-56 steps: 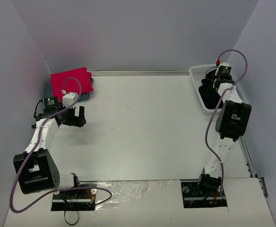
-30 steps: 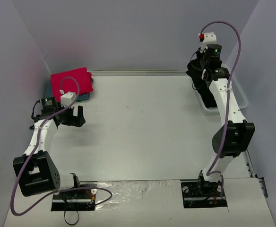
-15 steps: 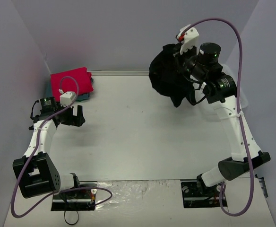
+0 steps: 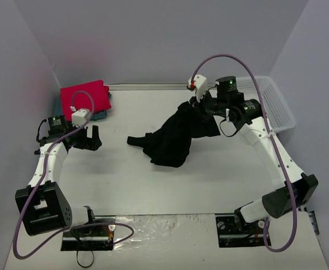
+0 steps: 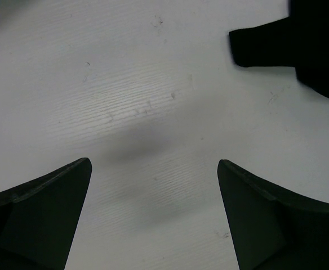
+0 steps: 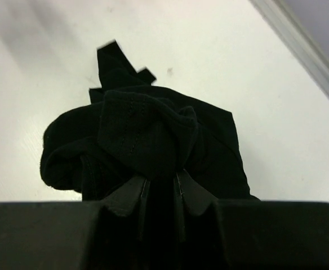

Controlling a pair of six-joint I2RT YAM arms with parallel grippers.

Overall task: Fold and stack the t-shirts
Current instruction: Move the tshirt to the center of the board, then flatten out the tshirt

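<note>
Lying at the back-left corner of the tabletop (image 4: 153, 185), the red shirt (image 4: 84, 97) is resting folded on the teal shirt (image 4: 102, 115), of which only an edge is showing. Just in front of that pair, the left hand (image 4: 87, 140) is hanging over the tabletop with its jaws spread wide and nothing between them. It is pointing rightward, toward the middle.

The black shirt (image 4: 173, 138) is lying to the right of it, well apart, as a crumpled strip whose long axis is running from near-left to far-right. Its loose low end is trailing on the tabletop and reaching toward the left hand, just showing at the top-right corner of the left wrist view. Its high end is rising into the right hand (image 4: 201, 104).

That right hand is pinching a bunch of the black cloth, jaws nearly closed on it, and holding that end off the surface. So the right arm is the one touching the shirt, while the left hand is facing the free end across a stretch of tabletop. Spreading the shirt flat is likely calling for the left hand to travel rightward to that trailing end.

Farthest right, the basket (image 4: 277, 104) is standing at the back-right corner, apart from the shirt.
</note>
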